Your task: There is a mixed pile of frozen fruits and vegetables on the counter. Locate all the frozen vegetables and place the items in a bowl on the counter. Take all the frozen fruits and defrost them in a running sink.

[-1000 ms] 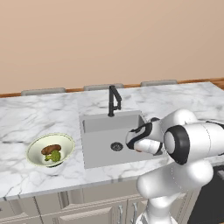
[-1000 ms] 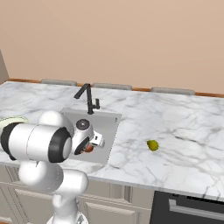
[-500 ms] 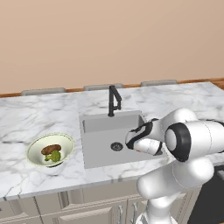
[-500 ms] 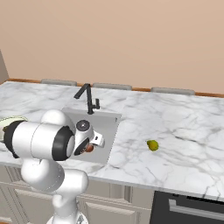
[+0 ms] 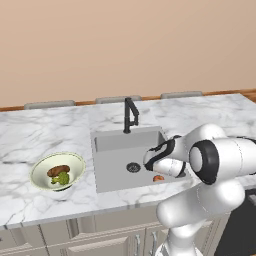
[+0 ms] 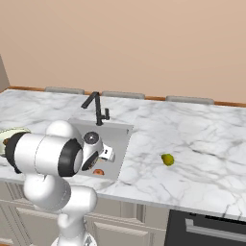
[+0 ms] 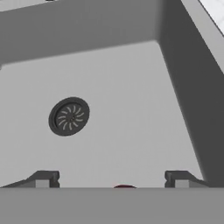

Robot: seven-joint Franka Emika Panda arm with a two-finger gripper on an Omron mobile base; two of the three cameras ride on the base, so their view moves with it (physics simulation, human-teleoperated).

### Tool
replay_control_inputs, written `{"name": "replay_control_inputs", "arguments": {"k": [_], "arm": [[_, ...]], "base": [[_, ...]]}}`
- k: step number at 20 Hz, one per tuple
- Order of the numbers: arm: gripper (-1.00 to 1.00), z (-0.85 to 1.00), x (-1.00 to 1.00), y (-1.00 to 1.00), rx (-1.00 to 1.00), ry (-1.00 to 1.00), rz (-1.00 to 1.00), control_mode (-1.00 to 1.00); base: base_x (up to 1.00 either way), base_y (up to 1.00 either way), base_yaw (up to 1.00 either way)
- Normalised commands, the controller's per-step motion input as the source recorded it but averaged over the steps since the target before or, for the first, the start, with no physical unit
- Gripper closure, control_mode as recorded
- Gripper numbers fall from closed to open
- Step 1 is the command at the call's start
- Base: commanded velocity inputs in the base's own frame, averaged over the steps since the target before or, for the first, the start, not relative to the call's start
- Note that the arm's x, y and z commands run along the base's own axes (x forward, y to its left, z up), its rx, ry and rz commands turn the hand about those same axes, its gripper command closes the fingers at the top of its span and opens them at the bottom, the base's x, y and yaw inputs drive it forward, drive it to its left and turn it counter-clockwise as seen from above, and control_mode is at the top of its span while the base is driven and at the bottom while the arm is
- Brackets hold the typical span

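The robot's gripper (image 7: pixel 112 179) hangs low inside the grey sink (image 5: pixel 115 172), its two finger tips now spread wide apart with nothing between them; half a second ago the red apple (image 5: pixel 158 178) sat tucked up against the hand, and it now lies free on the basin floor at about 4 o'clock from the round drain (image 5: pixel 133 167). In the hand view a sliver of red shows at 6 o'clock, midway between the tips. The arm itself has barely shifted. The black faucet (image 5: pixel 129 114) stands at the basin's 12 o'clock edge. At 9 o'clock from the sink, the pale bowl (image 5: pixel 42 168) holds the green broccoli floret (image 5: pixel 61 179) and the brown oblong lump (image 5: pixel 58 170). The yellow-green fruit (image 6: pixel 167 159) rests on the marble counter (image 6: pixel 202 144), well apart from the sink at its 3 o'clock, unchanged from earlier
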Motion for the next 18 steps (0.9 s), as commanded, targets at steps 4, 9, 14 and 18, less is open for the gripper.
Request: {"name": "replay_control_inputs", "arguments": {"k": [4,9,14,18], "arm": [[-1.0,0.09,-0.14,0.01,0.0,-0.02,0.0,-1.0],[-1.0,0.36,-0.38,0.02,0.0,0.0,0.0,-1.0],[-1.0,0.43,-0.36,-0.03,-0.05,0.0,0.0,-1.0],[-1.0,0.24,-0.05,-0.43,-0.1,0.03,-0.05,-1.0]], "base": [[0.0,0.0,0.0],[0.0,0.0,0.0],[0.0,0.0,0.0],[0.0,0.0,0.0]]}}
